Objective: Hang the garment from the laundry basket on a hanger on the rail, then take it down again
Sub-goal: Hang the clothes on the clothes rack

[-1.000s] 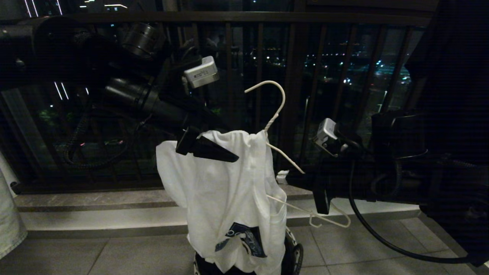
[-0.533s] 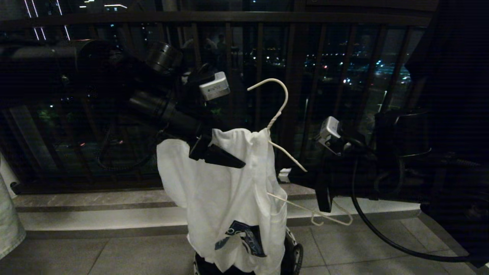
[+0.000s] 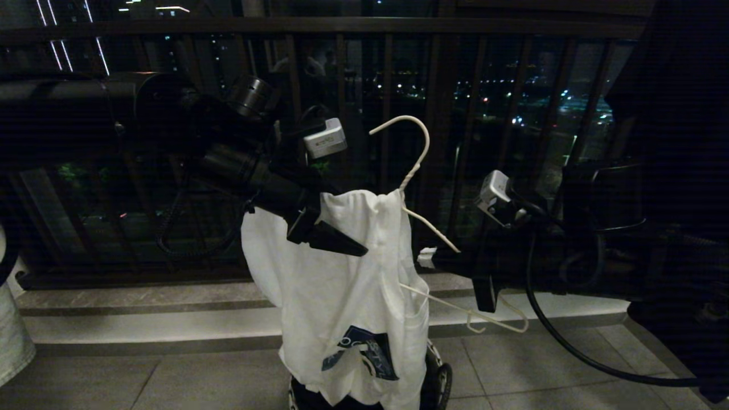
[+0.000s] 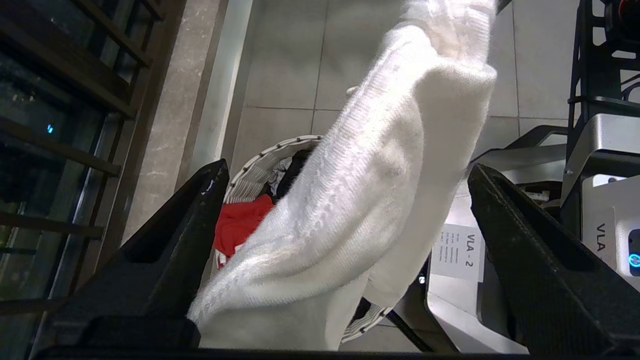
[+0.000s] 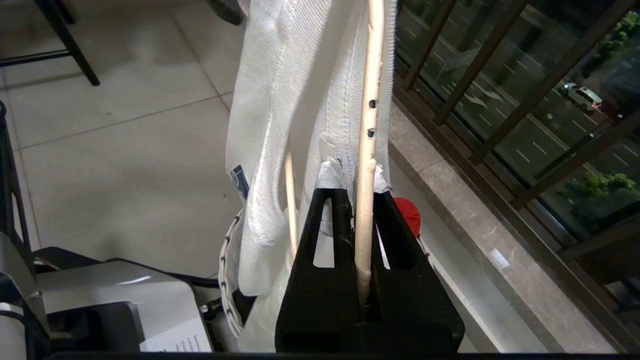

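Garment (image 3: 347,296): soft, light, limp; draped half-on hanger (image 3: 418,165) above laundry basket (image 4: 255,172). Hanger wire clenched by right end effector (image 5: 365,200). Left end effector (image 4: 345,215) released, astride cloth; collar/shoulder judged best hold.

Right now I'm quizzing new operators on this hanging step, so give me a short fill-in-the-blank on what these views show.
1. The right gripper is shut on the ____.
2. The left gripper has its fingers ____ on either side of the T-shirt.
3. The cloth lying in the basket is ____ in colour.
4. The hanger's hook is on no rail: it points ____.

Missing words: hanger; open; red; up
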